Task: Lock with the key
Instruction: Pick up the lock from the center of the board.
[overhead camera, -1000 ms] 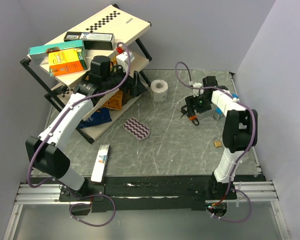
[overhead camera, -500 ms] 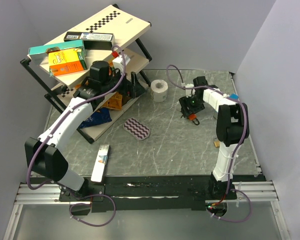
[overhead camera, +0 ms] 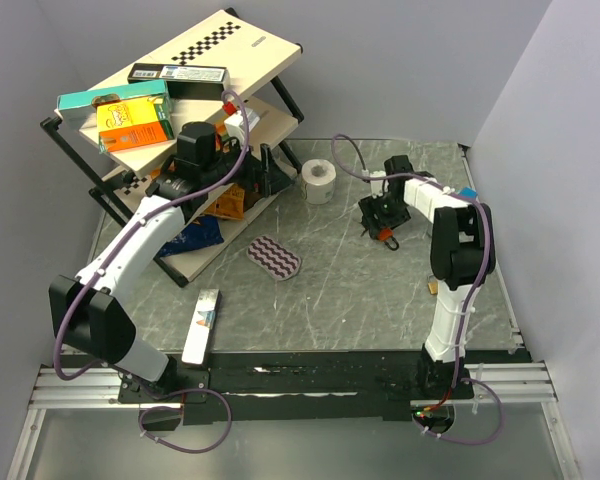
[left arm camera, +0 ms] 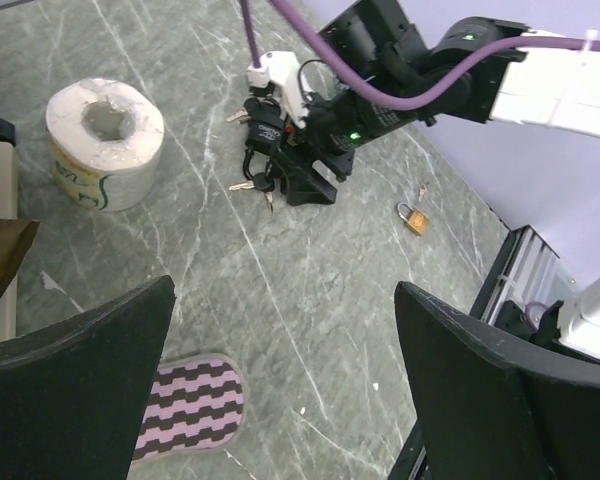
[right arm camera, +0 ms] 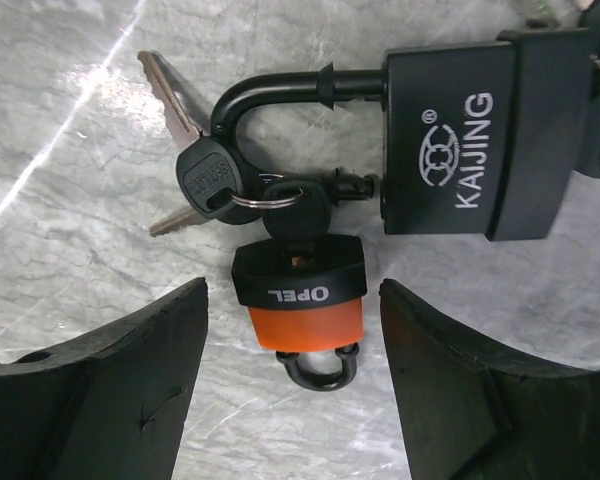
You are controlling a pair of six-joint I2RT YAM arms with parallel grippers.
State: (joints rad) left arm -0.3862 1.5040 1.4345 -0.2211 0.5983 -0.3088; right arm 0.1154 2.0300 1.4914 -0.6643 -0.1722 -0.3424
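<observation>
Right gripper (right arm camera: 292, 300): fingers (right arm camera: 130, 370) stand well apart and grip nothing, low over the table (overhead camera: 340, 290).
Orange padlock (right arm camera: 302, 300): lies flat between the two right fingers, a gap on each side, touching neither; just beside the black padlock (right arm camera: 475, 140), off its shackle end.
Inserted key (right arm camera: 298, 215): black-headed, seated in the orange padlock's end that faces the black padlock's shackle.
Black padlock shackle: out of the body at its free end, so it stands unlocked.
Loose keys (right arm camera: 205, 180): two silver blades fanned at the bend of the black padlock's shackle, joined by a ring.
Writing: "KAIJING" in white with a round emblem on the black padlock; "OPEL" on the orange padlock's black band, upside down in the right wrist view.
Brass padlock (left arm camera: 412, 217): well apart from the black padlock, alone on the table.
Left gripper (left arm camera: 283, 290): fingers spread wide, nothing between them, far from the black padlock.
</observation>
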